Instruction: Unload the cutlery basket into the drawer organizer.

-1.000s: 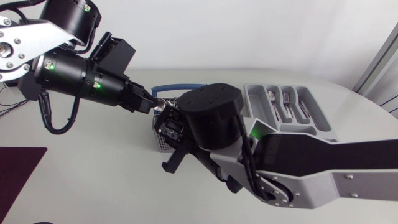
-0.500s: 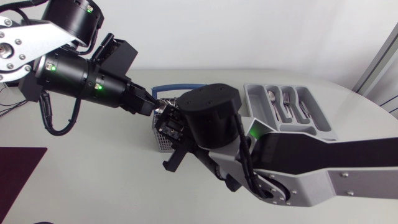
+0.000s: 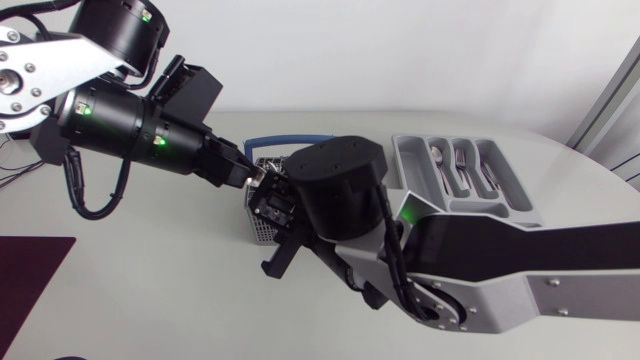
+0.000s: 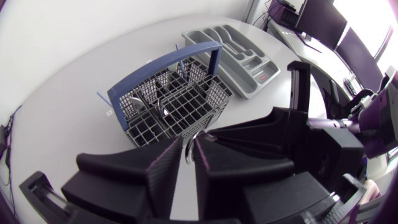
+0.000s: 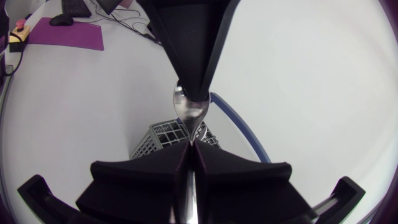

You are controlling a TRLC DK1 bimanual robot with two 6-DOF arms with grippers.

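Observation:
A metal spoon hangs over the wire cutlery basket with its blue handle. My right gripper is shut on the spoon's handle. My left gripper comes in from the other side, its tips around the spoon's bowl; in the left wrist view its fingers stand slightly apart, with a strip of table showing between them. The grey drawer organizer lies to the right, with forks and a spoon in its slots. The right gripper's fingers stick out to the left of its wrist in the head view.
My right arm's big black wrist covers most of the basket and the table's middle. The basket shows several empty cells, and the organizer lies beyond it. A dark mat lies at the front left.
The right gripper has closed on the spoon's handle. The left gripper's fingers have parted a little at the spoon's bowl. Both arms have stayed nearly in place.

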